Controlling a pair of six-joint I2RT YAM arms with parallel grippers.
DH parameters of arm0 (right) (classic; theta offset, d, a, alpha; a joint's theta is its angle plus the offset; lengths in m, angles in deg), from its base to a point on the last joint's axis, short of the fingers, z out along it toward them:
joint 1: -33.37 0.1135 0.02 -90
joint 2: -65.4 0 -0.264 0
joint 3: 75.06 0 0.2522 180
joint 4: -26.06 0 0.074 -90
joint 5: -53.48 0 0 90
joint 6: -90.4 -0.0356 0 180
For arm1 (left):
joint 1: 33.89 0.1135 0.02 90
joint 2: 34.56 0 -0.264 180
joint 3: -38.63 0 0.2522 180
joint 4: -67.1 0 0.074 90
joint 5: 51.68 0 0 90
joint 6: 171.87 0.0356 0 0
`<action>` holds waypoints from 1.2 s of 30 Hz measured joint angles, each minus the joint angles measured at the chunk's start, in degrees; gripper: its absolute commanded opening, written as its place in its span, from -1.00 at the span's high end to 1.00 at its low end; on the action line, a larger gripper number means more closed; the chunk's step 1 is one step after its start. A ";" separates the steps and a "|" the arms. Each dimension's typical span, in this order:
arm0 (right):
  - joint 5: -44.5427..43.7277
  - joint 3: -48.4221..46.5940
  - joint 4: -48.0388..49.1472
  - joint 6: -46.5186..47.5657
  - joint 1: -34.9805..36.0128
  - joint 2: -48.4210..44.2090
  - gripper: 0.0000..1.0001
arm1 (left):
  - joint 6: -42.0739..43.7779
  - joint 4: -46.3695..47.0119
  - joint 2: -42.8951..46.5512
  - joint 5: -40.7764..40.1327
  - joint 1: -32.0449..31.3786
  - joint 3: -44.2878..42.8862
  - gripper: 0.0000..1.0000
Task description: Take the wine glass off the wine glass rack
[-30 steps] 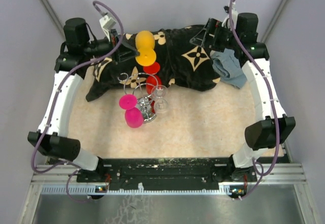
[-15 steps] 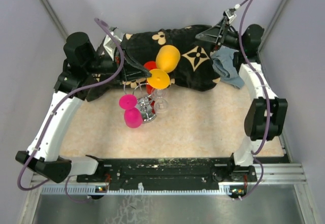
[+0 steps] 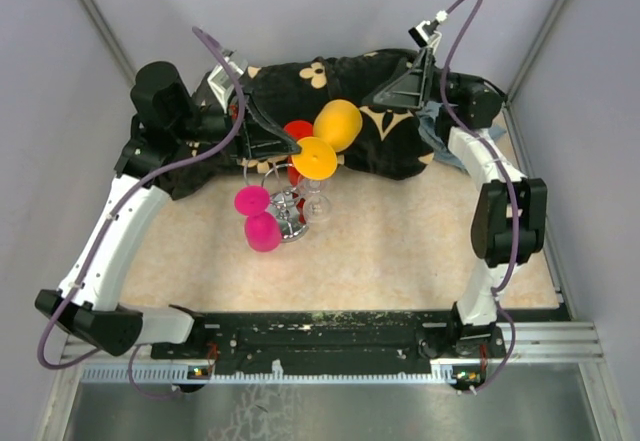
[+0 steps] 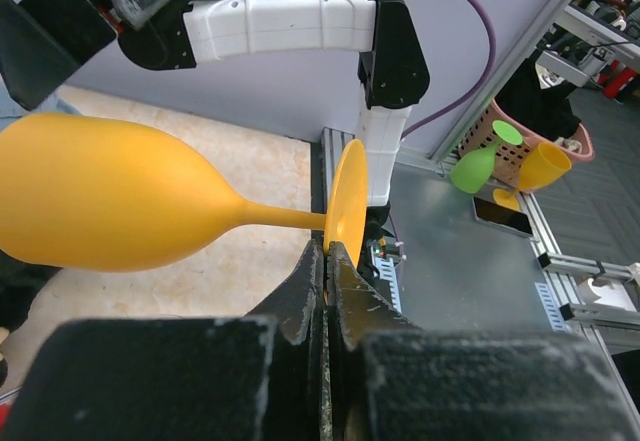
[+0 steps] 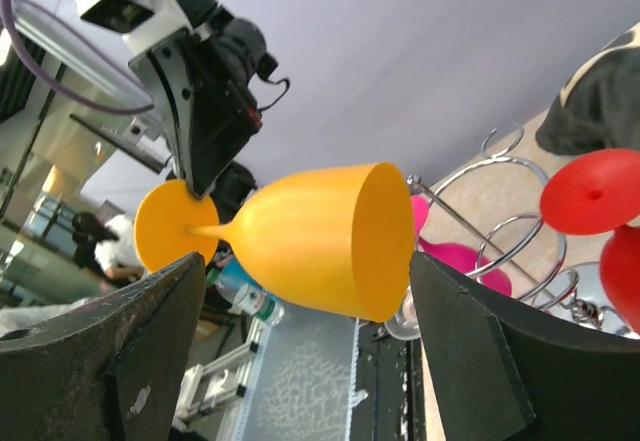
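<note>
While the orange wine glass hangs sideways in the air over the black flower-print cloth, clear of the chrome rack, the left claw is pinched tight on its round foot. The right claw is spread wide with the bowl just beyond its fingertips. The rack sits mid-table on the beige speckled top, with a pink glass hanging on it. Pale lilac walls all round, and a blue-grey rag at the cloth's right end.
</note>
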 measured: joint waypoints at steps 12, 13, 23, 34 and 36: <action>1.38 1.68 4.11 -6.80 2.56 2.49 -0.58 | -2.25 5.70 -2.62 0.20 0.00 0.00 1.00; 1.42 1.68 4.13 -7.02 2.69 2.62 -0.57 | -2.40 6.03 -2.67 0.20 0.00 0.00 1.00; 1.57 1.55 4.20 -8.33 6.95 4.11 -0.02 | -2.89 9.81 -3.82 0.70 0.00 1.22 1.00; -0.35 0.83 3.98 -8.33 4.70 4.24 1.00 | -0.66 11.78 -3.76 4.68 0.17 7.48 1.00; -0.74 0.83 3.96 -8.33 4.44 4.24 1.00 | 0.22 11.96 -3.93 4.85 0.52 8.13 1.00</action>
